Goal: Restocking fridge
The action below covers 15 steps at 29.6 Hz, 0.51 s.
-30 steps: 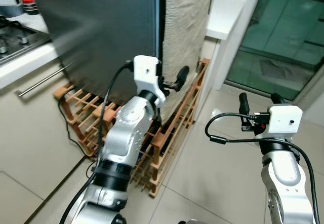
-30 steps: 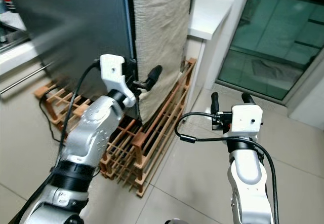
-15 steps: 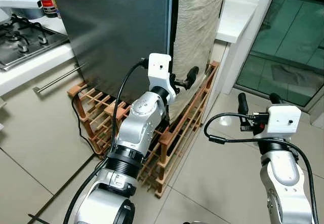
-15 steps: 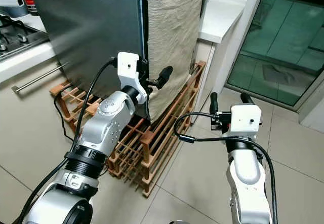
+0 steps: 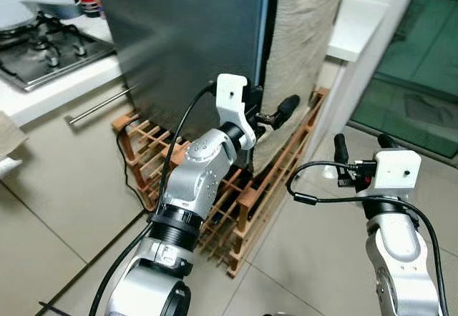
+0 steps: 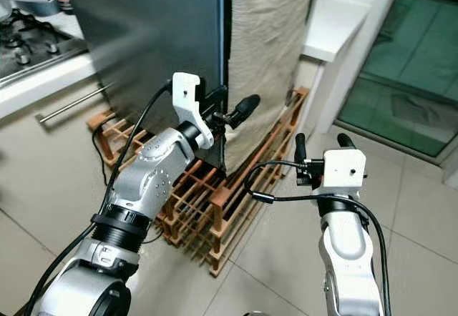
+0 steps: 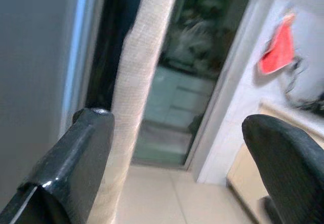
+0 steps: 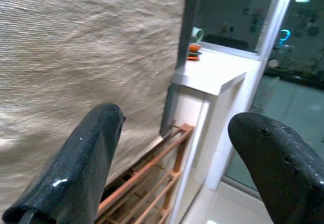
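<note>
No text, brand, number or sign can be read in any of the views. The bottle [image 5: 86, 0] at the far left, beside the stove [image 5: 44, 50], wears a red label, but its print is too small and blurred to make out.

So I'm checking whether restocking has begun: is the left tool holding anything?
No, the left tool is open, with bare space between its black fingers beside the fridge.

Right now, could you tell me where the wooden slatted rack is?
The wooden slatted rack lies on the tiled floor against the grey fridge, below the left gripper.
</note>
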{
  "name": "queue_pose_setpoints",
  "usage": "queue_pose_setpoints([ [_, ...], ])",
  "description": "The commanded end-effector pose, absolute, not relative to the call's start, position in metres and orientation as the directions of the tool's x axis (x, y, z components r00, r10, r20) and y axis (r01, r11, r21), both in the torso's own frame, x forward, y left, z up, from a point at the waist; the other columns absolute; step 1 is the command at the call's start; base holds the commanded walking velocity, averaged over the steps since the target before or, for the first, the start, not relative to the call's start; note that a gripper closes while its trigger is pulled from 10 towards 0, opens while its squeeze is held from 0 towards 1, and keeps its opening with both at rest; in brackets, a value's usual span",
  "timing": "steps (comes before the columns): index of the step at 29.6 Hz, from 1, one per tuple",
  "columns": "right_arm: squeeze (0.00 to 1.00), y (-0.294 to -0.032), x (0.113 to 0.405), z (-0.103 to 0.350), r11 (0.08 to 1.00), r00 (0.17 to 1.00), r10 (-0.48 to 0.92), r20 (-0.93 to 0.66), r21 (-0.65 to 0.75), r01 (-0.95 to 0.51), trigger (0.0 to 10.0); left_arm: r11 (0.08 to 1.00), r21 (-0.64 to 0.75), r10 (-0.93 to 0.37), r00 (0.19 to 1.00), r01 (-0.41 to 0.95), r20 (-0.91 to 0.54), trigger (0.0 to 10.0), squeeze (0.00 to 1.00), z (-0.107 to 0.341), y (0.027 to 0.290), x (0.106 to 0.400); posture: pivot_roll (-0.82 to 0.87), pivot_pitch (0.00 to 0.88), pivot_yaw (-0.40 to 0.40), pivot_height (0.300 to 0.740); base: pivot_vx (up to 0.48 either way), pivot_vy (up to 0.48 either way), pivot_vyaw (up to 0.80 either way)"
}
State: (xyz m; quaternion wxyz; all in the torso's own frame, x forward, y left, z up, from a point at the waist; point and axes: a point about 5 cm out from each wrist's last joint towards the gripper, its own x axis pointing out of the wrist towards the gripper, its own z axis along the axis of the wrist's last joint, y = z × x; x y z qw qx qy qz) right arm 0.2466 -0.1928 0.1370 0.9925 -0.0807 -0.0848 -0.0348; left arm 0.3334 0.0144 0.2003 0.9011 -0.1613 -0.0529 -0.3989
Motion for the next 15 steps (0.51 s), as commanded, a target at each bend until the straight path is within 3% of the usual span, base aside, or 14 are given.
queue_pose_setpoints([
  [1,0.06,-0.1928,0.2479,0.1391,0.982,0.981,-0.051,0.188,-0.168,0.084,10.0,0.524,-0.227,-0.748,0.571,0.821,0.338,10.0,0.0,0.2284,-0.0102,0.3212,-0.17,0.0,0.012,0.74,0.0,0.0,0.0],
  [7,0.05,-0.1926,0.2481,0.1382,0.982,0.981,-0.05,0.185,-0.171,0.082,10.0,0.477,-0.2,-0.776,0.517,0.856,0.361,10.0,0.0,0.2314,-0.0094,0.313,-0.17,0.0,0.012,0.74,0.0,0.0,0.0],
  [15,0.05,-0.1919,0.2485,0.1382,0.982,0.982,-0.049,0.185,-0.173,0.081,10.0,0.51,-0.204,-0.771,0.549,0.836,0.322,10.0,0.0,0.2244,-0.0072,0.3125,-0.17,0.0,0.008,0.74,0.0,0.0,0.0],
])
